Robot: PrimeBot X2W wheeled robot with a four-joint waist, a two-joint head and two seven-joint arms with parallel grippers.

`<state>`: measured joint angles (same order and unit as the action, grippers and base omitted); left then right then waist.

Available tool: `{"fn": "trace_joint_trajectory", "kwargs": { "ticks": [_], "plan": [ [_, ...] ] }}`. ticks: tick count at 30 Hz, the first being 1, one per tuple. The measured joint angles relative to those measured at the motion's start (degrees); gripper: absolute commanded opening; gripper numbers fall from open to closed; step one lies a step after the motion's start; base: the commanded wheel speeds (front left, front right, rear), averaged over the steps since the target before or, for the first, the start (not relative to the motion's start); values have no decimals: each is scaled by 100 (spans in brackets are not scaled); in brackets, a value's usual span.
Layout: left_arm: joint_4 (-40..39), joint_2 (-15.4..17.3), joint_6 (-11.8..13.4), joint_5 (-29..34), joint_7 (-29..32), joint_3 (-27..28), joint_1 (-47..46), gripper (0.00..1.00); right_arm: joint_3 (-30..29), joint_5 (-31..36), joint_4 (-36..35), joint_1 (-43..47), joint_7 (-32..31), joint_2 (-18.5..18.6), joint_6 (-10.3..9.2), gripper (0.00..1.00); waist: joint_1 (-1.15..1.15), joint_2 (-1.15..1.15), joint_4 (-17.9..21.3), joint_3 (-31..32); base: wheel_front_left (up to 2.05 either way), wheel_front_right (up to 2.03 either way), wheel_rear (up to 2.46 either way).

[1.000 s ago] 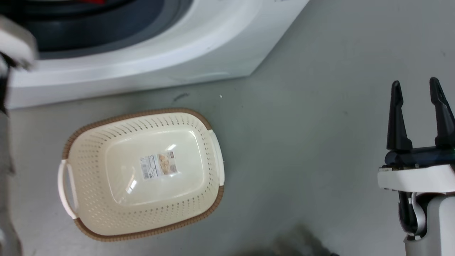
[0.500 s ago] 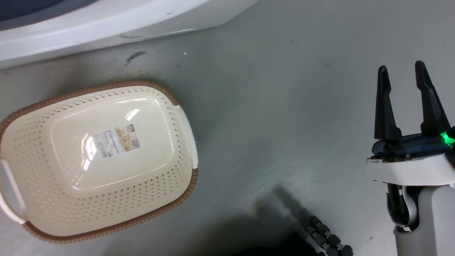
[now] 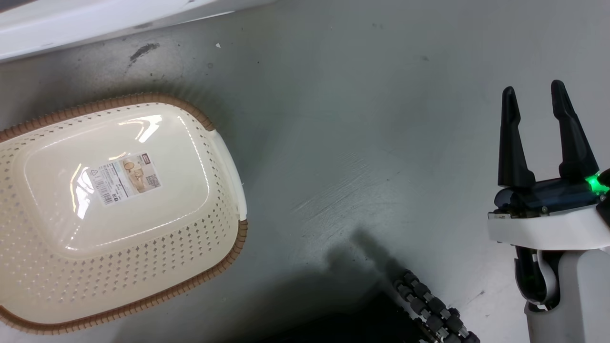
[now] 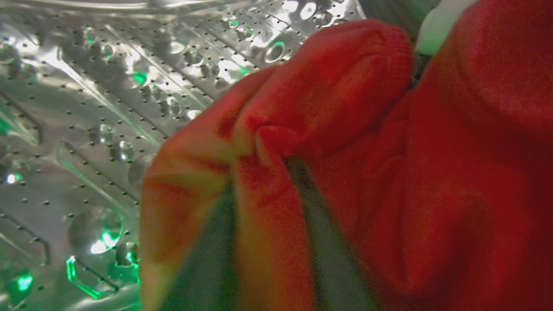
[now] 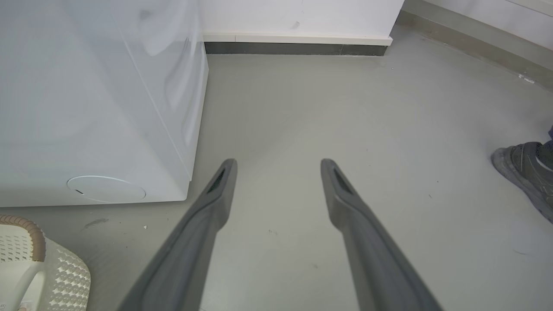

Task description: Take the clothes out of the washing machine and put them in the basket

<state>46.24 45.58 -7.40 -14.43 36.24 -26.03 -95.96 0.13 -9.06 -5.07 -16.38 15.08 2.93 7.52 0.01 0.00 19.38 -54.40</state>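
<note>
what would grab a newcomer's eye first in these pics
The bright red clothes loom large in the left wrist view, a fold pinched in the left end effector inside the shiny perforated drum. In the head view, the empty cream basket sits on the grey floor at left, and the right end effector is open at right.

The right pincer point(image 3: 533, 89) has tapering black fingers point(image 3: 513, 147), a green light point(image 3: 592, 181), white forearm point(image 3: 572, 300)
</note>
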Motion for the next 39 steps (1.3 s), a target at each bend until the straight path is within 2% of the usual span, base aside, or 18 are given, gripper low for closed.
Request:
{"fn": "trace_joint_trajectory", "kwargs": {
  "ticks": [7, 12, 16, 28, 30, 31, 34, 36, 39],
  "plan": [
    [-10, 57, 0, -300, -334, -316, -47, 0, -33, 47, 24, -108, 0, -1, 0, 100, 0, 0, -104, 32, 0, 0, 0],
    [211, -89, -8, -393, -898, -428, 97, 0, -152, 170, 49, -144, 0, -2, 0, 100, 0, 0, -205, 273, 0, 0, 0],
    [345, -309, 81, -402, -1682, -480, 420, 0, -256, 339, 81, -141, 0, -2, 0, 100, 0, 0, -297, 552, 0, 0, 0],
    [921, -1270, 271, -1001, -4376, -278, 2231, 0, -653, 928, 355, 168, 0, -4, 0, 100, -1, 0, -764, 1744, 0, 0, 0],
    [936, -1326, 283, -1007, -4580, -280, 2417, 0, -683, 969, 378, 212, 0, -2, 0, 100, -1, 0, -809, 1862, 0, 0, 0],
    [907, -1448, 285, -1112, -4882, -249, 2803, 0, -690, 1078, 424, 302, 0, -3, 1, 100, -1, 0, -899, 2105, 0, 0, 0],
    [590, -1642, 246, -1300, -5082, -119, 3305, 0, -687, 1171, 487, 459, 0, -3, 1, 100, -2, 0, -1032, 2475, 0, 0, 0],
    [220, -1664, 374, -1266, -5113, -46, 3642, 0, -692, 1228, 519, 566, 0, -3, 1, 100, -2, 0, -1122, 2725, 0, 0, 0],
    [-779, -1711, 635, -1126, -5115, 223, 4244, 0, -703, 1278, 557, 715, 0, -3, 1, 100, -2, 0, -1257, 3092, 0, 0, 0]
  ]
}}
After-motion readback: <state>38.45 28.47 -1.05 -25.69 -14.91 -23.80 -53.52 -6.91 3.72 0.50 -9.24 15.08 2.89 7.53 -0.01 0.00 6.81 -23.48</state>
